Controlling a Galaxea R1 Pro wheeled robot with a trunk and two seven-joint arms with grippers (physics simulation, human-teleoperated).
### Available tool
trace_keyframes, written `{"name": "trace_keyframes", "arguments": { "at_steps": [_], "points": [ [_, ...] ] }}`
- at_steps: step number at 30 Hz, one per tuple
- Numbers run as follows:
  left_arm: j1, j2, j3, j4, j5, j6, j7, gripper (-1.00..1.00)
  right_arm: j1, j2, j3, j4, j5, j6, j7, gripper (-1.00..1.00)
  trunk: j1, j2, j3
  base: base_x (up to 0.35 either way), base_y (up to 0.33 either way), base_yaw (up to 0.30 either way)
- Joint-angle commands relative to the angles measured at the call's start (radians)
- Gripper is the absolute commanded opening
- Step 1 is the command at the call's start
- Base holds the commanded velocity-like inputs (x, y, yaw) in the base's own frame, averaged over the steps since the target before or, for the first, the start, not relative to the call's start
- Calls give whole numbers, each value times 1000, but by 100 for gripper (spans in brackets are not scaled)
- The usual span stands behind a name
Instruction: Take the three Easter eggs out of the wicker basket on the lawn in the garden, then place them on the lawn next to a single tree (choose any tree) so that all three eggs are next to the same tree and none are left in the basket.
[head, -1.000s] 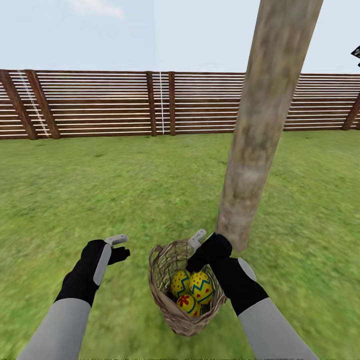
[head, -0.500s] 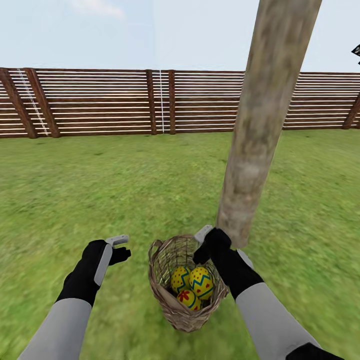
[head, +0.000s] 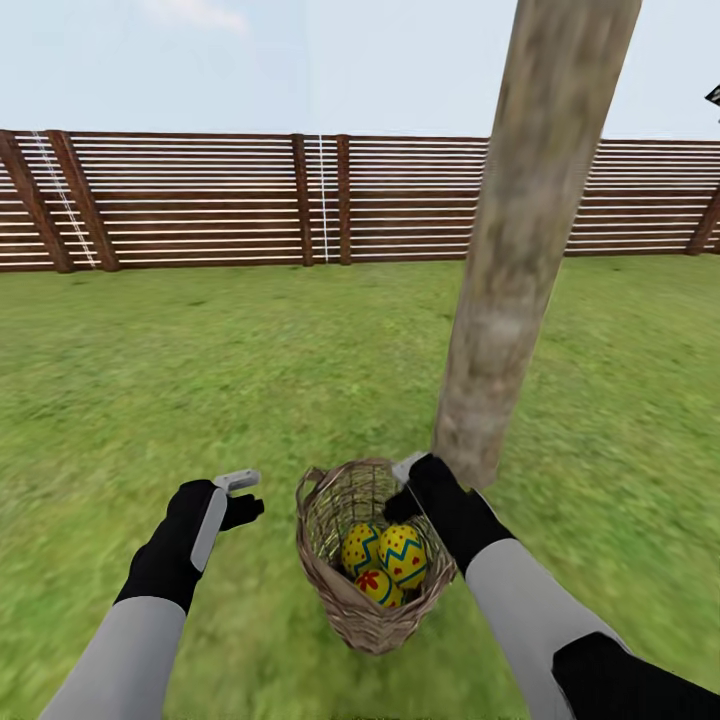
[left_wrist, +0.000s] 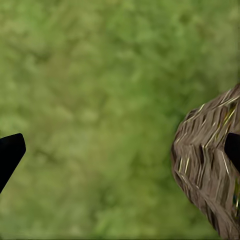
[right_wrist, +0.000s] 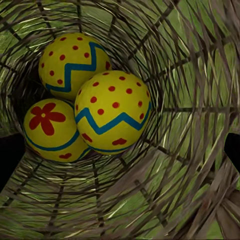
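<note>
Fingers of the right gripper (head: 405, 478) stand spread at the rim of the wicker basket (head: 330, 585), holding nothing; the left gripper (head: 243, 493) hangs released beside it. All three Easter eggs (right_wrist: 112, 110) lie inside, the basket by the tree (head: 520, 250) trunk. Best descend centred over the topmost egg, clear of the weave.

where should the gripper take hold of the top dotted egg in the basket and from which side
Grip the dotted egg across its rounded middle, coming in through the open mouth of the wicker basket. It lies on top of the other two eggs, nearest the opening, and the woven walls block any sideways approach. The right gripper is probably best placed, as it is already at the rim.
</note>
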Motion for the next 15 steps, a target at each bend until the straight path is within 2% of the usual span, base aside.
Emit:
{"name": "trace_keyframes", "arguments": {
  "at_steps": [1,5,15],
  "points": [
    [-1,-1,2,-1,10,3,8,100,-13,0,1,26,9,-15,6,100,0,-1,-5,0,0,0],
    [-1,-1,2,-2,10,3,8,100,-34,0,1,75,8,-67,4,100,2,-2,-20,0,0,0],
    [-1,-1,2,-2,10,3,8,100,-36,0,1,68,7,-113,8,100,6,-4,-59,0,0,0]
  ]
}}
